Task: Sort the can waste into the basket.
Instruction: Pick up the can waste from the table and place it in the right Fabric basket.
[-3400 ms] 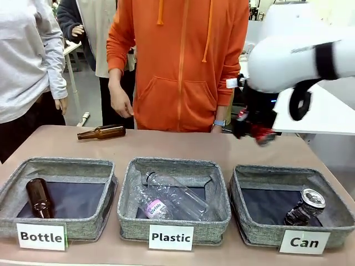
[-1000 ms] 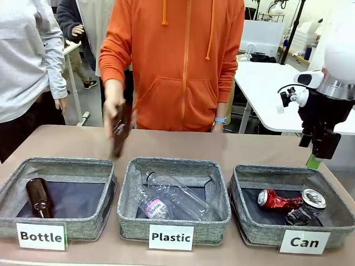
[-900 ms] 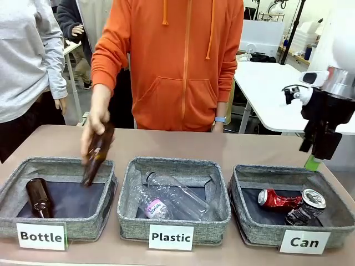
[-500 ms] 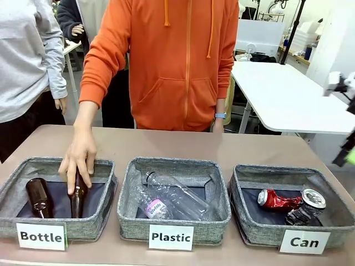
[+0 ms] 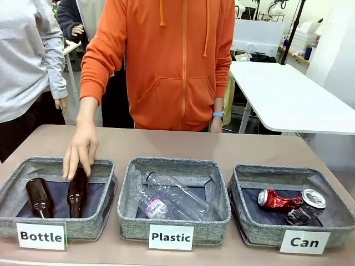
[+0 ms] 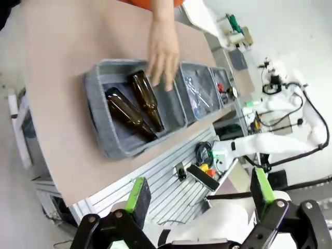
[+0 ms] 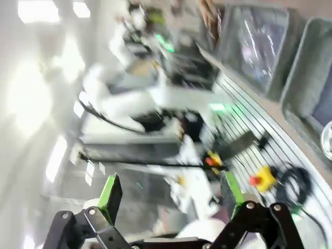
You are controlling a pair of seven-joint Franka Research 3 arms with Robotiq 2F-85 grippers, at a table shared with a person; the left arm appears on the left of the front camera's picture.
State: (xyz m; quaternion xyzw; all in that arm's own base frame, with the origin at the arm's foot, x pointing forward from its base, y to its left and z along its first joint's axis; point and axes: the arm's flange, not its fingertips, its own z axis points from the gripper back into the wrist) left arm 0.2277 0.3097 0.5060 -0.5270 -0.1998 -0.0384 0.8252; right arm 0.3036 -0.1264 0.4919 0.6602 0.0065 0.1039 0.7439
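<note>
Now both cans, red can and dark can, lie in the basket at 5 o'clock; right gripper has withdrawn, spread empty, left gripper likewise. Sorting looks complete.

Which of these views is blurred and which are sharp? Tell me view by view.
Front view: sharp, evenly lit, the "Can" basket label readable, red can crisp. Left wrist view: sharp but wide-angle, the table tilted, left gripper open. Right wrist view: heavily motion-smeared, with ceiling-light glare at upper left; right gripper open.
</note>
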